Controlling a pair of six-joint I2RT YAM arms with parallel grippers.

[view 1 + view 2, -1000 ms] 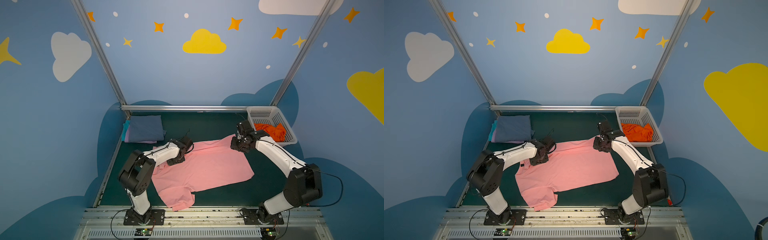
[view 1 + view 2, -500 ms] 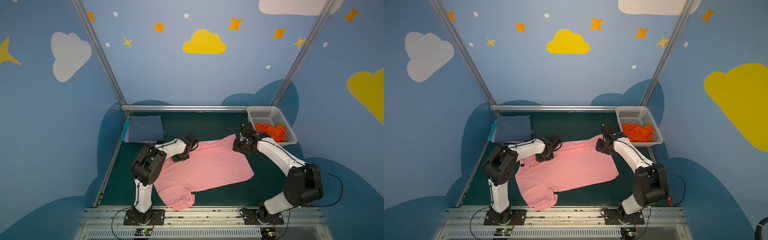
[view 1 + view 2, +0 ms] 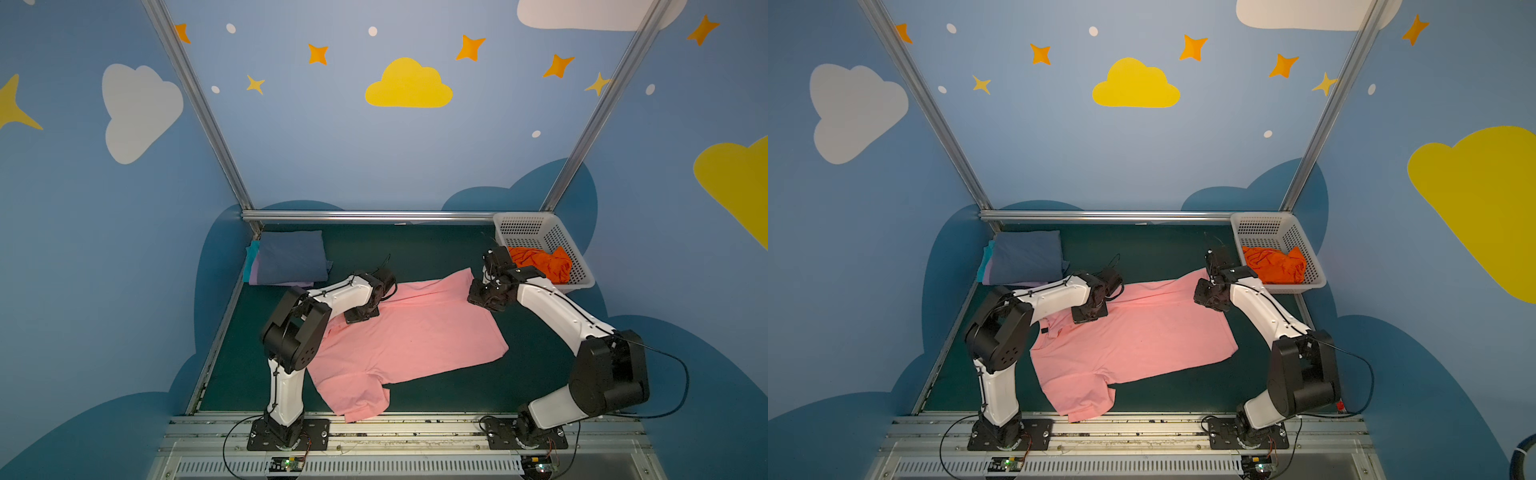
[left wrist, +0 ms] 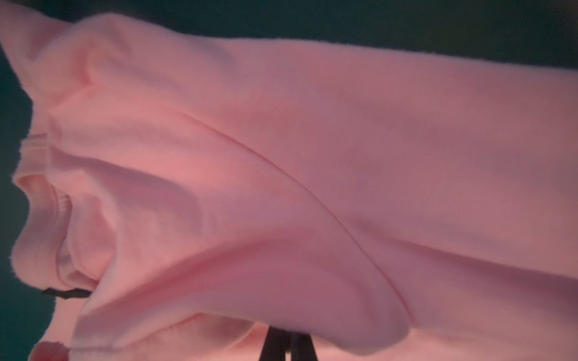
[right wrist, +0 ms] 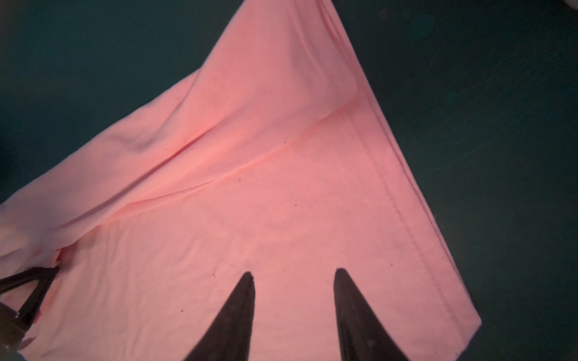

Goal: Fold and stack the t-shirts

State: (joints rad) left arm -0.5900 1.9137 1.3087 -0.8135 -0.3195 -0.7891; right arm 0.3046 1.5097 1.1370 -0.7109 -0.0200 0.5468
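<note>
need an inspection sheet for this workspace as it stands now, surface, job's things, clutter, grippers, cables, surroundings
surface: dark green mat, no stains or spills seen
job's things: pink t-shirt spread open mid-mat, one sleeve at the near edge; folded stack in the far left corner, slate-blue on top, lavender and teal edges below; orange t-shirt crumpled in the white basket
clutter: nothing seen
grippers: left gripper shut, pink fabric bunched at its tips; right gripper open over the shirt near its hem
cables: black cable loops loose beside the right arm, off the mat
surroundings: blue walls with painted clouds and stars; metal frame bar at the back
</note>
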